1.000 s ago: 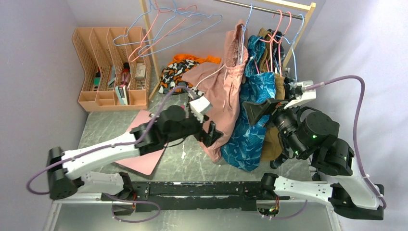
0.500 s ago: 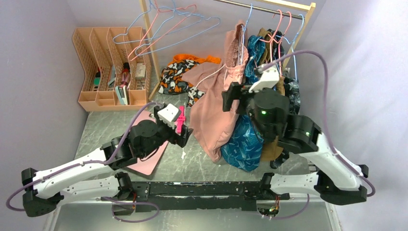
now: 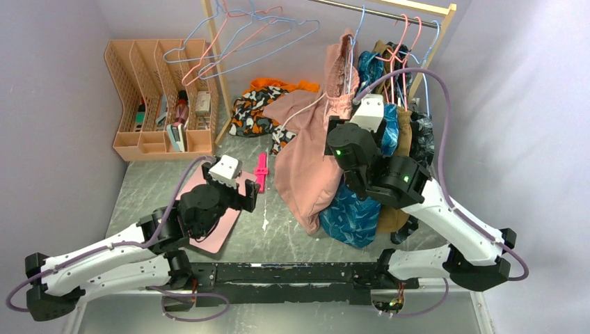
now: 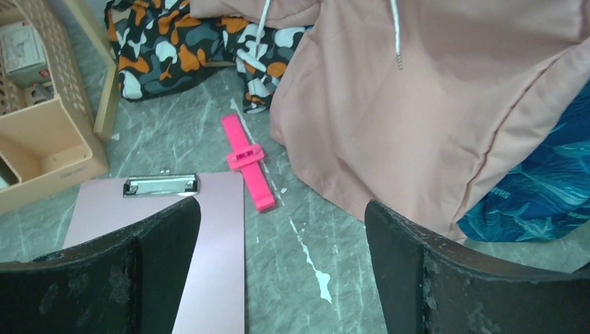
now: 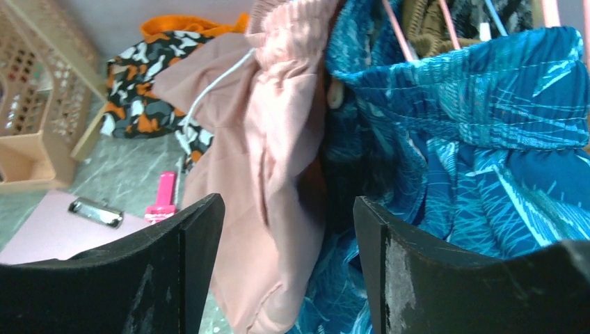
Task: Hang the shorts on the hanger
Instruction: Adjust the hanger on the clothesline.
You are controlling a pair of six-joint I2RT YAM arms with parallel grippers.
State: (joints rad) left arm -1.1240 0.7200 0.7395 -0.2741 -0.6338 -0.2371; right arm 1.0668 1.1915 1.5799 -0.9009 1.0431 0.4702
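Stretched low over marbled table (image 3: 278, 236) with left gripper (image 4: 282, 216) agape, empty; raised high with right gripper (image 5: 285, 209) parted, empty, facing soft baggy shorts (image 3: 313, 146) draped on thin blue wire hanger (image 3: 361, 21)

Apart from what looks like the brand name SHEIN on the blue fabric in the left wrist view, you won't find a word, number, brand or sign that can be read in any of the views. The next candidate is the small box (image 4: 21, 49) standing inside the peach organizer (image 4: 52, 149). Its face shows some marks, but they are too small and blurred to make out (the top camera does no better). Just beside the organizer on the surface, the clipboard (image 4: 216, 278) and its metal clip (image 4: 161, 185) give you nothing legible either.
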